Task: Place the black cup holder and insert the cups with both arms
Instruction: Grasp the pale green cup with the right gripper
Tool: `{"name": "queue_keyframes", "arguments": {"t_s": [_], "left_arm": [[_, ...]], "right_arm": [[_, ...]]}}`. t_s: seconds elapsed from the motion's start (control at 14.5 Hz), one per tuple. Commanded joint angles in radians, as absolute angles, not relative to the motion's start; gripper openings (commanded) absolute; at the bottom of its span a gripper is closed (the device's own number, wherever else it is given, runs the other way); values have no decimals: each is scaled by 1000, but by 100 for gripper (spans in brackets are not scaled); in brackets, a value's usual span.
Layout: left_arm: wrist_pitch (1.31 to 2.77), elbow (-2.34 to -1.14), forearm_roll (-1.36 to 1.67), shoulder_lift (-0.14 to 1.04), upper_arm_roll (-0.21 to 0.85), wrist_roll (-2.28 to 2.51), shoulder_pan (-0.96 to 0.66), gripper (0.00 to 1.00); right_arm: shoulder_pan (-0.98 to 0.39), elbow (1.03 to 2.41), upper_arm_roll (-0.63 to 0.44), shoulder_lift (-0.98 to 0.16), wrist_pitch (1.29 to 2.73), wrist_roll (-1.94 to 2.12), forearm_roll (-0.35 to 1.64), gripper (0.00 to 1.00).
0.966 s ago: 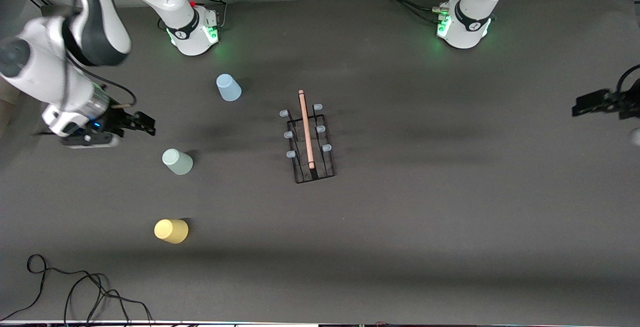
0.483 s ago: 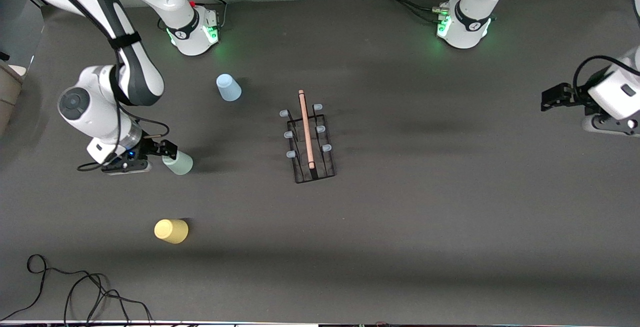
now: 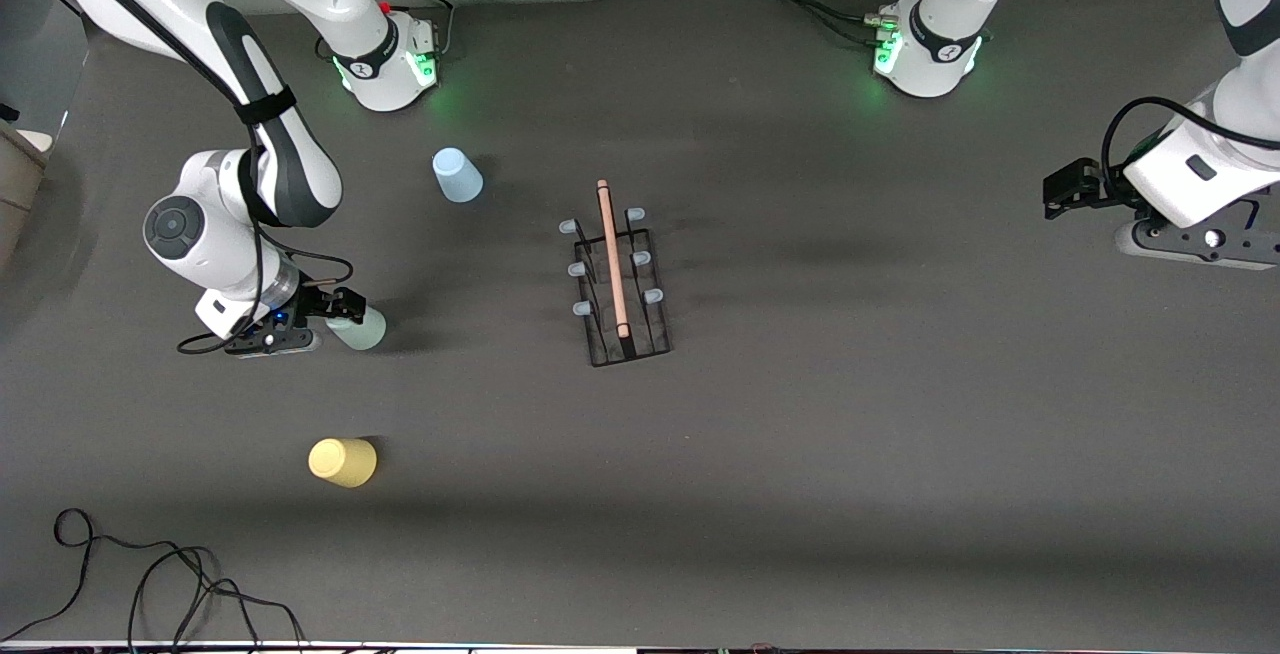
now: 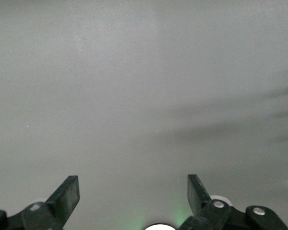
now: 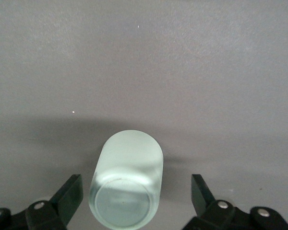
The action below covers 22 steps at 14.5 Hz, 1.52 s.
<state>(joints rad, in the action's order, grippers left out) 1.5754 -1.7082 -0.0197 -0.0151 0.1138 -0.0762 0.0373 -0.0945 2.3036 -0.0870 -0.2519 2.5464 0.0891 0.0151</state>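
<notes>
- The table (image 3: 800,454) was big, dark and grey.
- The right arm (image 3: 250,134) reached down at its own end of the table.
- The left arm (image 3: 1220,134) waited over bare table at its own end.
- The rack (image 3: 620,284) stood in the middle of the table, with its wooden rod (image 3: 612,254) on top and nothing on its pegs.
- The right gripper (image 3: 345,312) was down at the green cup, fingers spread wide, one on each side of it and not touching it.
- The left gripper (image 3: 1060,191) was up in the air, fingers spread wide, holding nothing.
- The green cup (image 3: 360,329) stood upside down between the right gripper's fingers (image 5: 69,194).
- The blue cup (image 3: 457,175) stood upside down, farther from the front camera than the green cup.
- The yellow cup (image 3: 343,461) stood upside down, nearer to the front camera than the green cup.
- All three cups were at the right arm's end, well apart from the rack.
</notes>
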Motion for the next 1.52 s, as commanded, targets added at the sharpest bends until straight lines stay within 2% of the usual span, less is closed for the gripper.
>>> {"name": "queue_keyframes", "arguments": {"t_s": [0.0,0.14,0.41,0.55,0.76,1.1,1.31,1.45], "left_arm": [[1545,-1677,-25,0,109,-78,34,100],[1546,-1677,-25,0,107,-78,35,100],[1548,-1681,-28,0,107,-78,37,100],[1548,-1683,-28,-2,107,-78,38,100],[1552,-1681,-28,-2,107,-78,37,100],[1546,-1683,-28,-2,107,-78,37,100],[1545,-1683,-28,-2,107,-78,37,100],[1546,-1681,-28,-2,107,-78,38,100]], "right_arm": [[-104,2290,-94,-276,2539,106,-3,100],[-104,2290,-92,-279,2537,104,-3,96],[-104,2287,-91,-276,2500,104,-3,17],[-104,2283,-91,-267,2478,103,-2,0],[-103,2234,-91,-239,2398,92,9,0],[-101,1975,-100,-203,2055,-6,14,0],[-106,1835,-89,-163,1900,-202,17,0],[-158,1758,-90,-150,1800,-325,18,0]]}}
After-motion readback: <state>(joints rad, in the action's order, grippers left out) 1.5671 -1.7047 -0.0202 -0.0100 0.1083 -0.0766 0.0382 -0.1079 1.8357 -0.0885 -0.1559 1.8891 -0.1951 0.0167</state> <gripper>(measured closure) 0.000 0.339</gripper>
